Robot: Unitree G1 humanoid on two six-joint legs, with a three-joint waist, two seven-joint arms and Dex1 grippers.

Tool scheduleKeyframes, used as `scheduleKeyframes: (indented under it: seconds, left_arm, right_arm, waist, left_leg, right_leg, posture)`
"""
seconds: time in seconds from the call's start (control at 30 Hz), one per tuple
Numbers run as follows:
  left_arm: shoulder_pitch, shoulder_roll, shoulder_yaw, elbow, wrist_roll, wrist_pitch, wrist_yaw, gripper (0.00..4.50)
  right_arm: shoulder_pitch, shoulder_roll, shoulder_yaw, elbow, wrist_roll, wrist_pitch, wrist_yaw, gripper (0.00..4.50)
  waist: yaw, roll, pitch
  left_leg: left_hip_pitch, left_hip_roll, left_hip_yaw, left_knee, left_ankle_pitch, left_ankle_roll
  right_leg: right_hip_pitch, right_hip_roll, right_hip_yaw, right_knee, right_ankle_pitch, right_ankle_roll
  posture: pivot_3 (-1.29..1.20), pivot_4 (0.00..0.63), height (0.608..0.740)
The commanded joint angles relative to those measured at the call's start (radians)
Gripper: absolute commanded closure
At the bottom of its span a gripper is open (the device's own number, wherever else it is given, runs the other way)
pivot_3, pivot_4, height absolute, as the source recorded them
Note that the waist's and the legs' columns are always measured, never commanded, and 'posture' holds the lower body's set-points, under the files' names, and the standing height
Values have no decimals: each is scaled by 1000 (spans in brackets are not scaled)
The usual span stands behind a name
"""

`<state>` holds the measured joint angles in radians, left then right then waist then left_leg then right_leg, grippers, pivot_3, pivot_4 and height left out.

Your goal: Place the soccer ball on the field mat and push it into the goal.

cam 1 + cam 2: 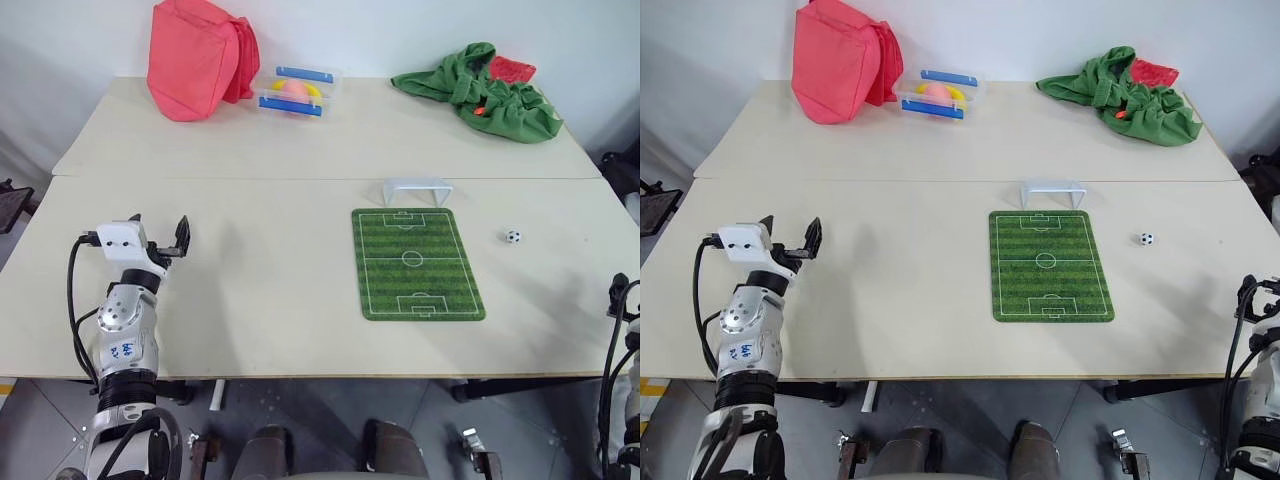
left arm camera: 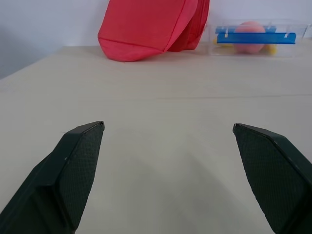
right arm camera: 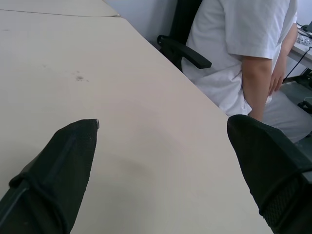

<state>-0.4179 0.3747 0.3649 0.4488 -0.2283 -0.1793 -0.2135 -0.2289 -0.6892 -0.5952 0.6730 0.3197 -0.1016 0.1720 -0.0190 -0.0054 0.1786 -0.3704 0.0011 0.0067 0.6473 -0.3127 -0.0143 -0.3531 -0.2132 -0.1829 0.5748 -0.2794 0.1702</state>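
Over the table (image 1: 250,300), left gripper (image 1: 160,232) hovers level, fingers spread wide
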Motion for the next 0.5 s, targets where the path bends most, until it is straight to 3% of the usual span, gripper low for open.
scheduleKeyframes:
  seconds: [0.03,0.27,0.5]
  left_arm:
    - [-14,27,-17,-11,15,-14,-21,0]
    - [-24,43,-12,-27,-27,9,-84,0]
    - [-80,90,-51,-25,-79,83,-261,0]
  right_arm:
    - [12,-8,-21,-50,7,-1,-6,49]
    - [44,-10,-33,-178,30,57,0,49]
    - [-92,-50,67,-294,71,182,166,49]
  waist:
    - [0,0,0]
    - [0,0,0]
    - [-10,1,0]
  left_leg:
    - [0,0,0,0,0,0]
    - [0,0,2,0,0,0]
    - [0,0,4,1,0,0]
  right_leg:
    - [0,0,0,0,0,0]
    - [-2,0,2,1,0,0]
    - [-3,0,5,2,0,0]
  posture:
    - [0,150,740]
    - [0,150,740]
    - [0,150,740]
